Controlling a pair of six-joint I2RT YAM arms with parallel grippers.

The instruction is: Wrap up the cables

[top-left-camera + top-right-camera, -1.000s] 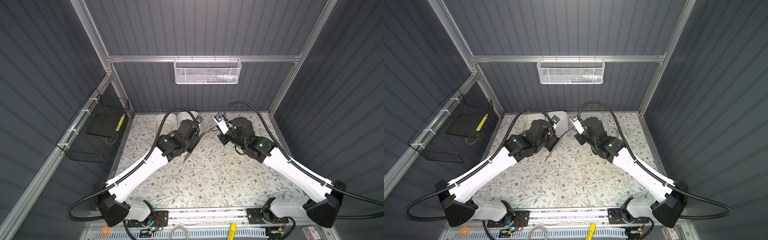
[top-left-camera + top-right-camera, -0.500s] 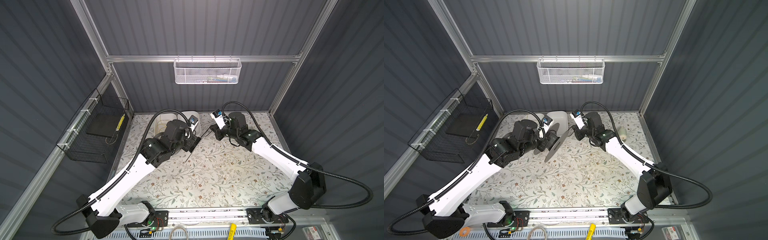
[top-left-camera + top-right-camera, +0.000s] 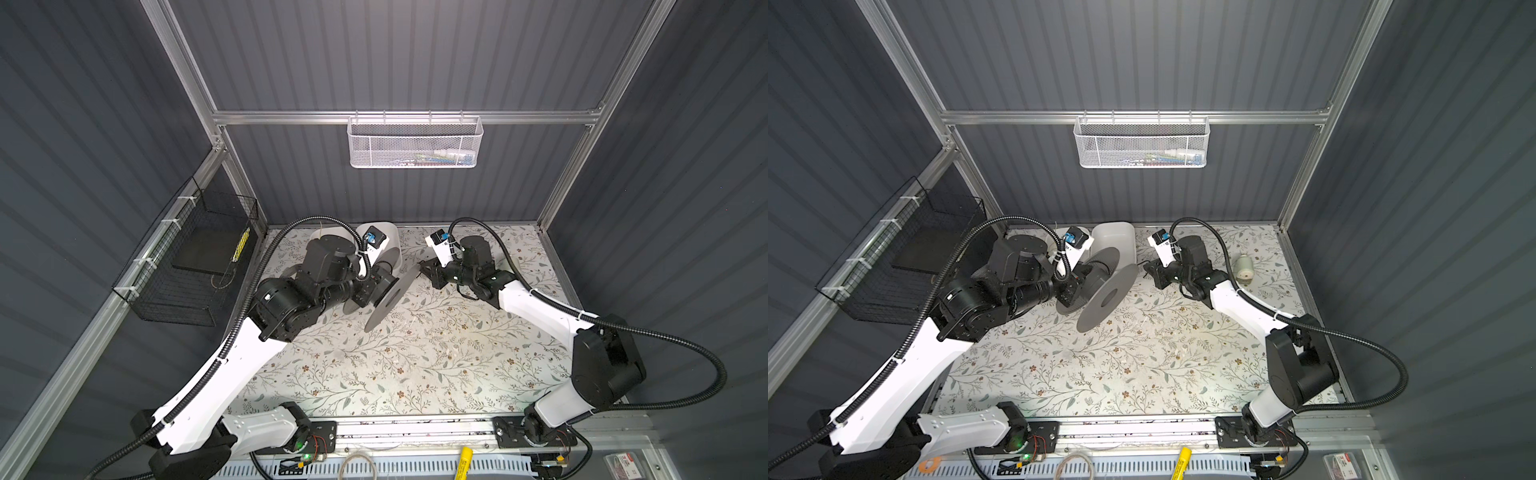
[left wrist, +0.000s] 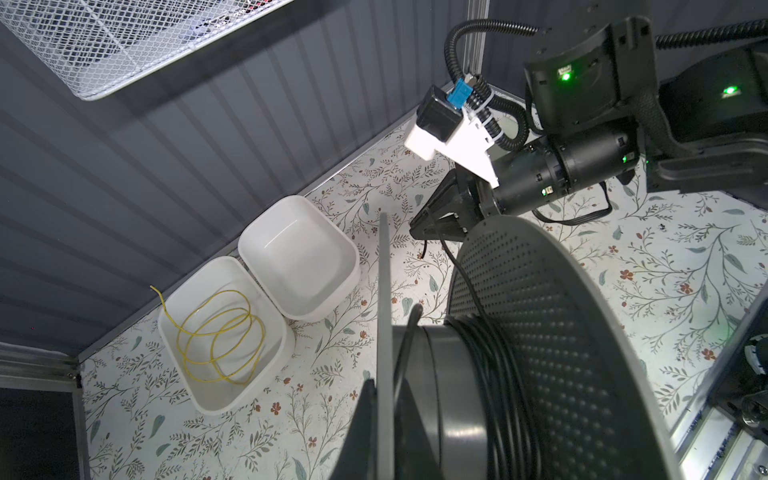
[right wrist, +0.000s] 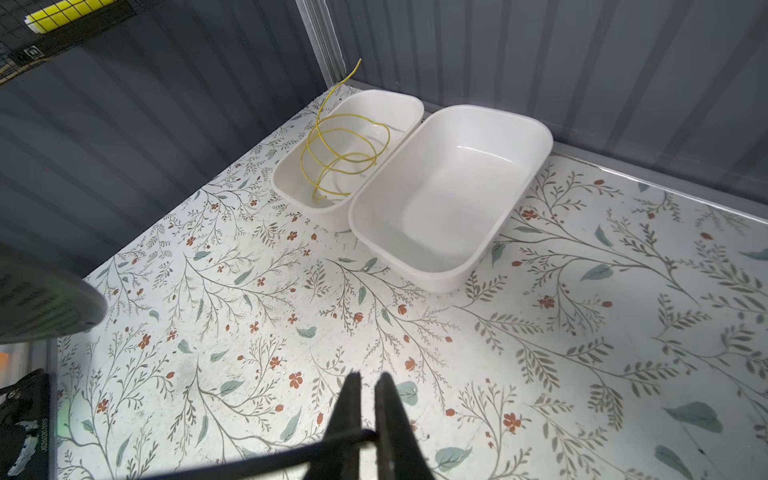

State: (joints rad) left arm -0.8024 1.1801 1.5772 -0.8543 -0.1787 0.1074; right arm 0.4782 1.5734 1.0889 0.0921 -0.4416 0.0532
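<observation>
The left tool (image 4: 385, 409) clamps spool (image 4: 561, 332); only wrist views show right tool (image 5: 370, 390) pinching cables (image 4: 503, 395).

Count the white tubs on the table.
2. The wire tub stands by the back wall, left of centre, holding a yellow wire coil; the empty tub stands beside it. The arms could hide another.

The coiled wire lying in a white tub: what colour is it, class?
Yellow. The coiled wire shows best in the right wrist view.
</observation>
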